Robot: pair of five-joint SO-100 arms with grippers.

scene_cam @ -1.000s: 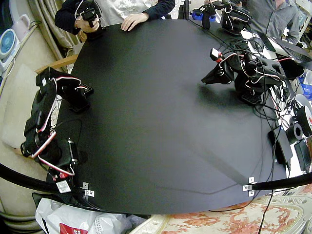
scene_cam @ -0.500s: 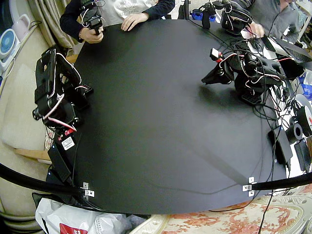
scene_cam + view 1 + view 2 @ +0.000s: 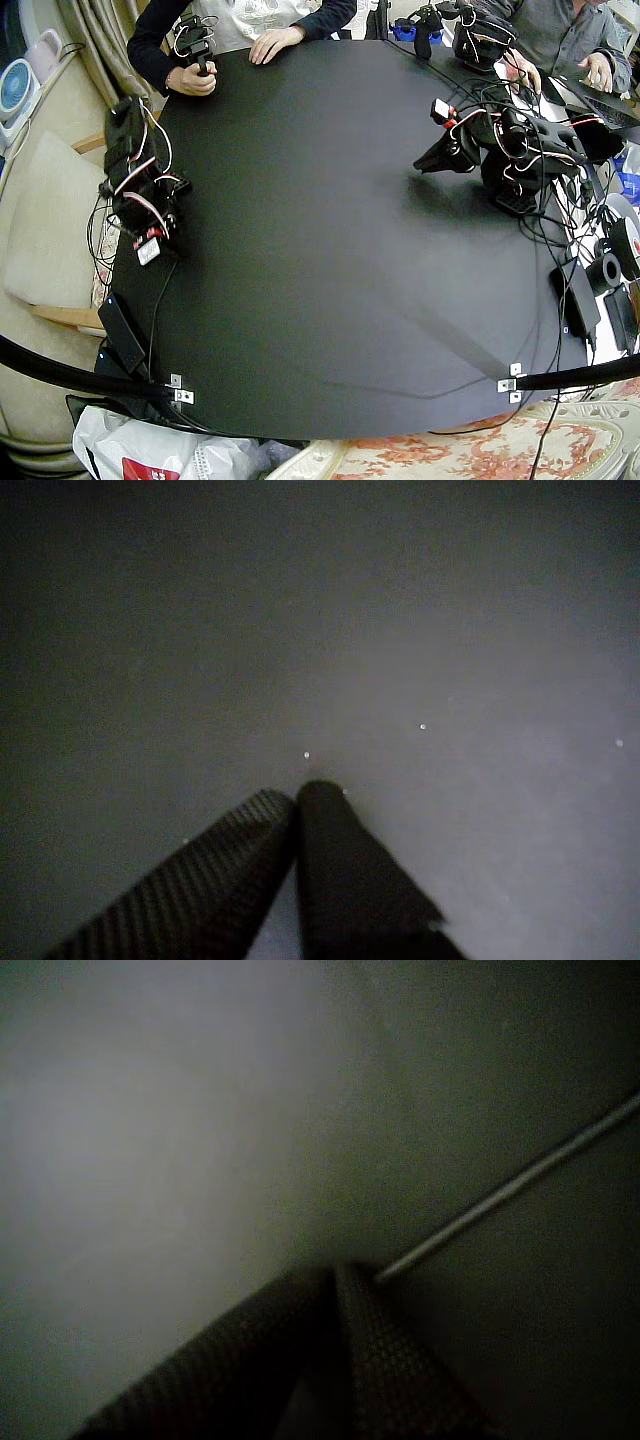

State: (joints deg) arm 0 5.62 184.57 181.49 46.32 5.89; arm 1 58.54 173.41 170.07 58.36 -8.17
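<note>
Black desk (image 3: 330, 250) bare | left gripper (image 3: 298, 795) — jaws together, empty, tips at desk, apparently parked | right gripper (image 3: 335, 1272) — jaws together, empty; thin cable (image 3: 500, 1192) just ahead-right of tips

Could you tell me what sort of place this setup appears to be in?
Probably a home room turned into a makeshift robot workspace: a curtain and floral fabric look domestic, while the black table carries the left arm, right arm and loose cables.
</note>
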